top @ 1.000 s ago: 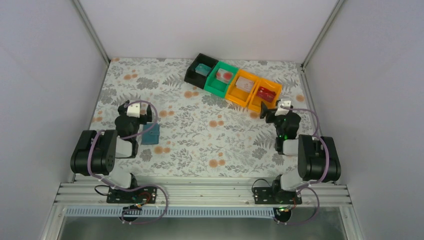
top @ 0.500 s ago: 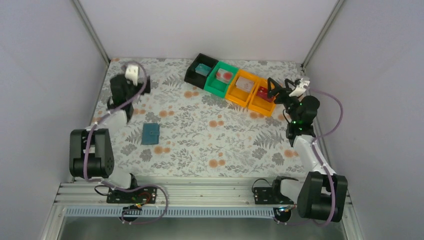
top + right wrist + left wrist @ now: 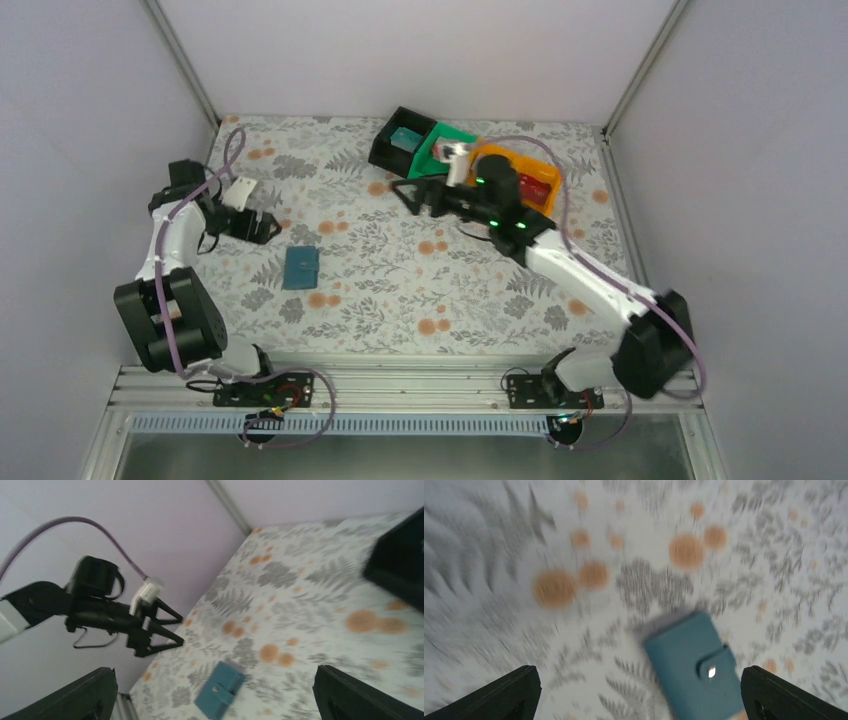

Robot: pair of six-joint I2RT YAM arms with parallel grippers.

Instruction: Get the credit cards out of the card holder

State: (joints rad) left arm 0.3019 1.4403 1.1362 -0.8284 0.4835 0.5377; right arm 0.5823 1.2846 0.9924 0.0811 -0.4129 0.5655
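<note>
Card holder (image 3: 300, 267): closed, tab snapped, flat on the floral tablecloth (image 3: 400, 280), left of centre.
Handling: looks soft, light and thin, and may slide; pin one edge and lift the tab.
Left gripper (image 3: 262, 226): jaws apart, empty, near the card holder's far-left side.
Right gripper (image 3: 408, 195): jaws apart, empty, near the black bin (image 3: 392, 150).
Change: the right arm has swung in toward the middle; the card holder has not moved.
</note>
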